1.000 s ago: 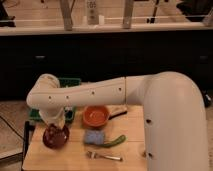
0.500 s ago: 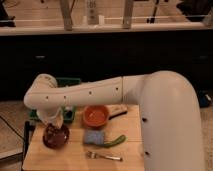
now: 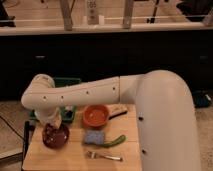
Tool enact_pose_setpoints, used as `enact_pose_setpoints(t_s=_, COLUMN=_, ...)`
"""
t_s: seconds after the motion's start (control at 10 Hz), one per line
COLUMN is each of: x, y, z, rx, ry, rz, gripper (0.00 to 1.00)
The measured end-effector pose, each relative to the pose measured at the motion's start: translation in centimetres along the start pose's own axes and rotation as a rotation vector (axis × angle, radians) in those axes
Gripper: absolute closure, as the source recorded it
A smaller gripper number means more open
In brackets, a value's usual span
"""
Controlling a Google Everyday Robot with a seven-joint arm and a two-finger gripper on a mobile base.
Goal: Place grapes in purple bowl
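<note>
The robot's thick white arm [image 3: 100, 95] reaches from the right across the back of the pale wooden worktop [image 3: 75, 159] and bends downward at its left end. There the gripper [image 3: 53, 121] hangs pointing straight down, over the back rim of the round, shallow, dark maroon-purple bowl [image 3: 60, 140]. The jaws are nearly shut and clear of the bowl, but from where I stand I cannot tell whether they have hold of anything.

The purple bowl sits upright near the worktop's left front, its mouth facing up. Being round, it has no long axis. I cannot make out the bunch of small grapes as a separate thing. The gripper covers the back of the bowl's inside, and what shows of it is dark.

Just right of the purple bowl, and further back, stands a bright orange round bowl [image 3: 95, 115]. In front of that lies a square blue sponge [image 3: 93, 137]. A long curved green vegetable [image 3: 116, 141] lies beside it, running up to the right. A metal fork [image 3: 105, 156] lies near the front edge. A green tray [image 3: 68, 114] shows behind the arm.
</note>
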Motion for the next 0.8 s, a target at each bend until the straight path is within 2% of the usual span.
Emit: enact_pose_setpoints(t_s=0.8, x=-0.6, y=-1.5, z=0.4, rx=-0.008, ry=-0.007, rz=-0.073, gripper=0.97)
